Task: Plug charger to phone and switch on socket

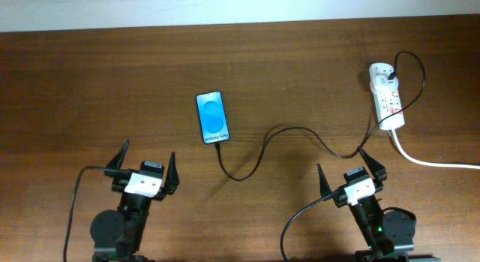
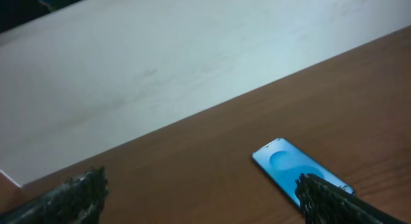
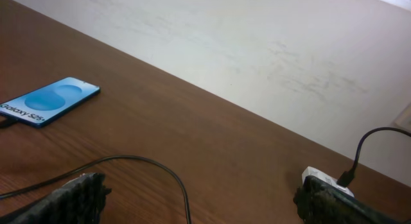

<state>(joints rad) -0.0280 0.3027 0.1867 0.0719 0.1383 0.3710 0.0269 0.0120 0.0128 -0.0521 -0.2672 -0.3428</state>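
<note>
A dark-edged phone (image 1: pixel 213 117) lies flat near the middle of a brown wooden counter (image 1: pixel 90 89), its bright blue screen showing a darker oval and the words "Galaxy S25". The charger (image 1: pixel 289 130), a thin black cable, meets the phone's lower edge, loops toward the robot, arches back across the wood and runs on to the socket (image 1: pixel 387 97), a white power strip with red markings at the far right. A black plug (image 1: pixel 384 69) sits in the strip's far end, and a thick white cord (image 1: pixel 435 161) trails off the right edge. Whether the cable tip is fully seated, or how the switches are set, cannot be told.

The left end effector (image 1: pixel 148 158) hovers near the counter's front edge with its fingers spread wide and empty, well short of the phone. The right end effector (image 1: pixel 341 161) is likewise released, with the cable passing just beyond its fingertips.
</note>
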